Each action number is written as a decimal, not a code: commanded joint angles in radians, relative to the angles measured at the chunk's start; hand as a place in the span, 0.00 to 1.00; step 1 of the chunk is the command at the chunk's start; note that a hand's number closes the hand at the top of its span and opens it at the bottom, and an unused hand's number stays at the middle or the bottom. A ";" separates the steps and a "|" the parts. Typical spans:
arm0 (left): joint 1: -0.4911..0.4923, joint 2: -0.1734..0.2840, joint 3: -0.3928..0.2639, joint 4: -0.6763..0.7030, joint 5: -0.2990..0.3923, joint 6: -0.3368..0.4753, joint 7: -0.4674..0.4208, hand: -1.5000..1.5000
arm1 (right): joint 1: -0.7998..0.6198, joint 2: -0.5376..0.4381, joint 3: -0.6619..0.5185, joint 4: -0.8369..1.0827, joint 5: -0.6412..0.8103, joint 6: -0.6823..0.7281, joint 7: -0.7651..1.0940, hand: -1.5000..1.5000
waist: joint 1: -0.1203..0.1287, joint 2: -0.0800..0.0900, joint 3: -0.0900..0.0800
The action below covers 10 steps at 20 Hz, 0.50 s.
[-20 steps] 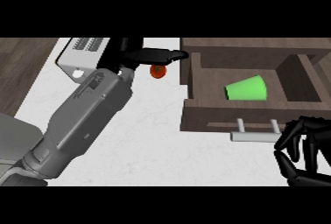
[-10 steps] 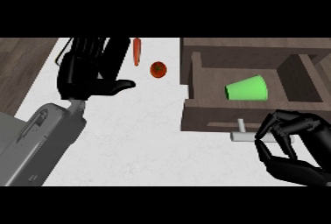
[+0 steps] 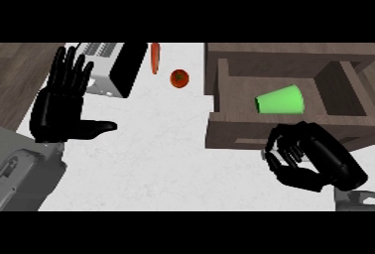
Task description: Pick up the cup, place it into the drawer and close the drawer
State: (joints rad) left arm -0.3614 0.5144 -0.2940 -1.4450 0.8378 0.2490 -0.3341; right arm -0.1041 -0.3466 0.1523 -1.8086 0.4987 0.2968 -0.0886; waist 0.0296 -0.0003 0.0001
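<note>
The green cup (image 3: 281, 100) lies on its side inside the open brown wooden drawer (image 3: 219, 94), at the right of the counter. My right hand (image 3: 311, 161) is pressed against the drawer's front panel with its fingers curled. It hides the handle, so I cannot see whether the fingers are round it. My left hand (image 3: 62, 106) is open at the left of the view, fingers up and thumb out to the right. It is well away from the drawer and holds nothing.
A white and black appliance (image 3: 110, 69) stands at the back left of the white counter (image 3: 161, 158). A carrot (image 3: 155, 57) and a tomato (image 3: 179, 78) lie between it and the drawer. Dark wood (image 3: 18, 74) borders the counter's left edge.
My left arm has drawn back from near the tomato to the left, its hand now raised and open. My right hand has risen from the lower right to the drawer's front, covering the handle.
</note>
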 commanded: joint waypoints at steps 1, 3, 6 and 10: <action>0.092 0.037 0.049 -0.051 0.015 -0.046 0.003 0.00 | -0.010 0.041 0.105 0.165 0.194 -0.129 -0.111 1.00 | -0.006 0.001 0.001; 0.161 0.053 0.087 -0.050 0.017 -0.126 -0.028 0.00 | -0.016 0.066 0.110 0.207 0.208 -0.145 -0.102 1.00 | -0.016 0.001 0.000; 0.157 0.034 0.115 0.024 0.005 -0.191 -0.040 0.00 | -0.174 0.106 0.087 0.380 0.233 -0.142 -0.078 0.00 | -0.019 0.003 0.000; 0.202 0.073 0.169 -0.005 0.023 -0.246 -0.025 0.00 | -0.225 0.087 0.073 0.572 0.298 -0.182 -0.142 0.00 | -0.013 0.003 0.000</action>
State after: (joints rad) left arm -0.1925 0.5632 -0.1713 -1.4464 0.8454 0.0692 -0.3700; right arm -0.2627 -0.2671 0.2277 -1.4027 0.7369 0.1497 -0.1942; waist 0.0161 0.0020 0.0000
